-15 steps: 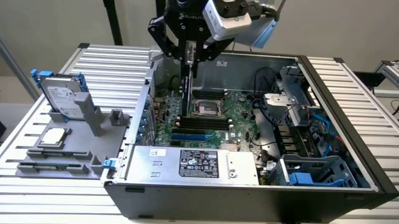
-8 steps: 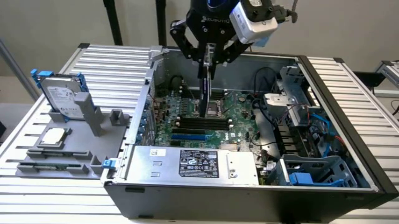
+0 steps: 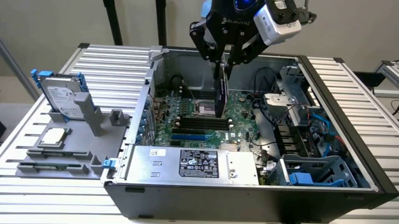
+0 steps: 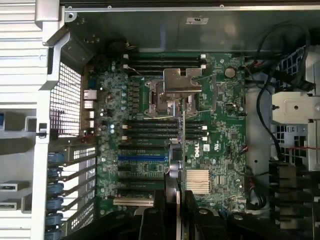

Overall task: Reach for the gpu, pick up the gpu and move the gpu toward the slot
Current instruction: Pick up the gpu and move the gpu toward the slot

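Gpu (image 3: 220, 93) hangs edge-down, clamped between the fingers (image 3: 225, 59) above the motherboard (image 3: 240, 116).

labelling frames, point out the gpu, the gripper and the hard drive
gpu (image 3: 219, 95), exterior view, on the card's dark edge hanging below the fingers
gripper (image 3: 227, 59), exterior view, midway between the fingertips
hard drive (image 3: 61, 95), exterior view, on its silver label face

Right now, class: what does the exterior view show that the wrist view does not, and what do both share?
Exterior view alone: the hard drive with blue rails standing on the grey holder beside the case, and the power supply. Wrist view alone: the gold heatsink and the blue slot, seen from above. Both: the gripper shut on the gpu, held edge-on over the green motherboard.
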Tool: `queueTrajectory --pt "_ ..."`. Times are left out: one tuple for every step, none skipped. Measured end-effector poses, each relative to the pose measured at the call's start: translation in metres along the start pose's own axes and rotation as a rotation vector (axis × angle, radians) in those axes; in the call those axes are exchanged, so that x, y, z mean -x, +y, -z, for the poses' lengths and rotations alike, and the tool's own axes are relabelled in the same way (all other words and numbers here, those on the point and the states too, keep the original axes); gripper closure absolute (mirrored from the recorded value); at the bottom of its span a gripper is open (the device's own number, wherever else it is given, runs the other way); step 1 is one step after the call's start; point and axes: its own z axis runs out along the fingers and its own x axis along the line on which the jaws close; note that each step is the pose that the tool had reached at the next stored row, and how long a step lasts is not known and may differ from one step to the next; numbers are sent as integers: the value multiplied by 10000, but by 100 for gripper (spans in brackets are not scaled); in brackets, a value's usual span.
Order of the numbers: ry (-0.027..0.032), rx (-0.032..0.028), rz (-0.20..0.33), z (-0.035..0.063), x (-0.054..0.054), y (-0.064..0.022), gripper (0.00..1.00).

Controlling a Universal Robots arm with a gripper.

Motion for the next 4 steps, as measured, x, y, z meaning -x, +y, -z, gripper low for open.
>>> queueTrajectory --pt "0 0 -1 0 0 0 73" --pt "0 1 -1 0 0 0 73" --pt "0 1 -1 0 0 0 73" --pt "0 1 0 0 0 0 73"
